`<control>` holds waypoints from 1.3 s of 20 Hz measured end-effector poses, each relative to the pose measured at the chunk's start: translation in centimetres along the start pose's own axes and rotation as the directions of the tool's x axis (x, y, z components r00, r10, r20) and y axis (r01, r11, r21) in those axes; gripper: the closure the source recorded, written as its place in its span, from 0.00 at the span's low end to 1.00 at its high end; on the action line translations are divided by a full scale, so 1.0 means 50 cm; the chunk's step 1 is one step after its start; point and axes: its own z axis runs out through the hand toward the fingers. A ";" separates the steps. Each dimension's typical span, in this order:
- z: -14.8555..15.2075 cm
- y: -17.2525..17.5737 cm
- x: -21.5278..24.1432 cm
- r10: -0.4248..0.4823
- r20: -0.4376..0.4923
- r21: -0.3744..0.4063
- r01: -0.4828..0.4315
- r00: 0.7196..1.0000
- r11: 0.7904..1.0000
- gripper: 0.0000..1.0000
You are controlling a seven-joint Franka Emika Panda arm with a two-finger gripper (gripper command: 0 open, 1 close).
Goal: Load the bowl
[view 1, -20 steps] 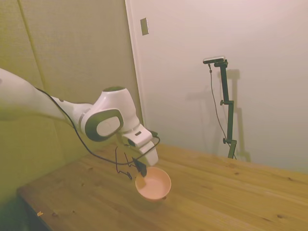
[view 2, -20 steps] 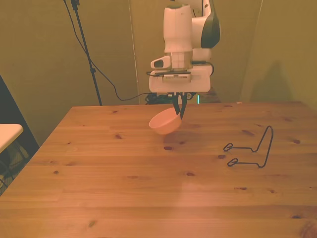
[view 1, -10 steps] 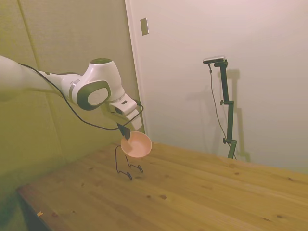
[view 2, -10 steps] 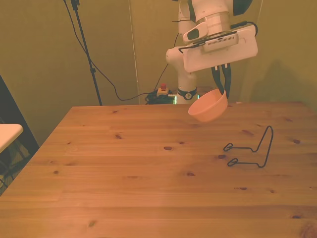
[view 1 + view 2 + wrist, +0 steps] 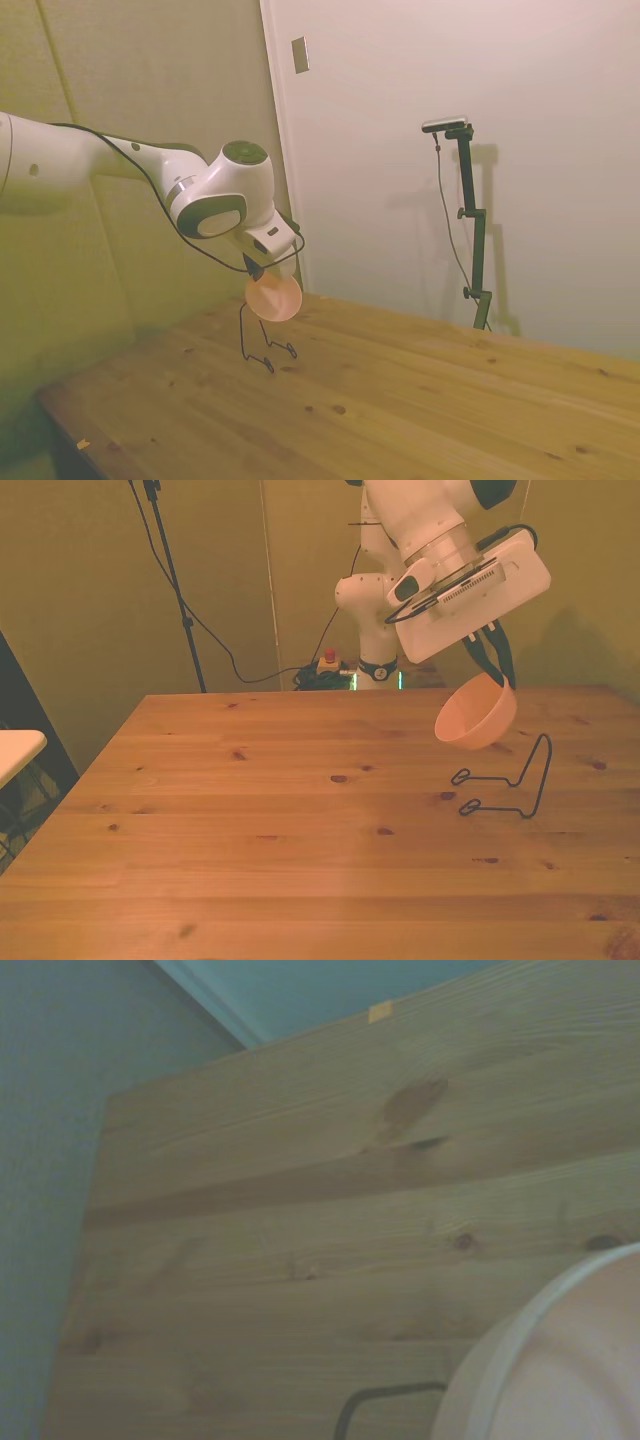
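Fingers of the white arm's two-finger hand (image 5: 494,670) are clamped on the rim of the small round pale pink plastic bowl (image 5: 477,716), one dark finger running down inside the rim at the bowl's upper right. In the front view the bowl hangs in the air in the right half of the frame, tilted so that its open mouth faces left and partly toward the camera, clear of the wooden worktop (image 5: 300,860). It sits just above and slightly to the left of the thin black wire rack (image 5: 512,782), not touching it.

In the side view the hand (image 5: 253,268) and the bowl (image 5: 274,298) are left of centre, the bowl turned nearly on edge so that it shows as a pink disc. It hovers over the upright loop of the rack (image 5: 257,340), which stands on the worktop (image 5: 420,410) below it.

The wrist view is blurred: a curve of the bowl's pale rim (image 5: 560,1360) fills the lower right corner, a short dark bend of the rack's wire (image 5: 385,1396) shows at the bottom edge beside it, and the worktop's pine boards (image 5: 300,1220) fill most of the rest.
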 end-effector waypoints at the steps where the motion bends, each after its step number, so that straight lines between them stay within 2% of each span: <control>1: 0.001 0.000 0.000 -0.001 0.008 -0.001 0.001 1.000 1.000 1.00; 5: 0.021 0.008 0.008 -0.011 0.069 0.019 0.010 0.998 1.000 1.00; 10: 0.058 0.033 0.021 -0.044 0.157 0.084 0.031 0.987 0.996 1.00; 17: 0.115 0.071 0.031 -0.071 0.230 0.174 0.031 0.971 0.984 1.00; 26: 0.165 0.090 0.041 -0.088 0.282 0.230 0.022 0.955 0.973 1.00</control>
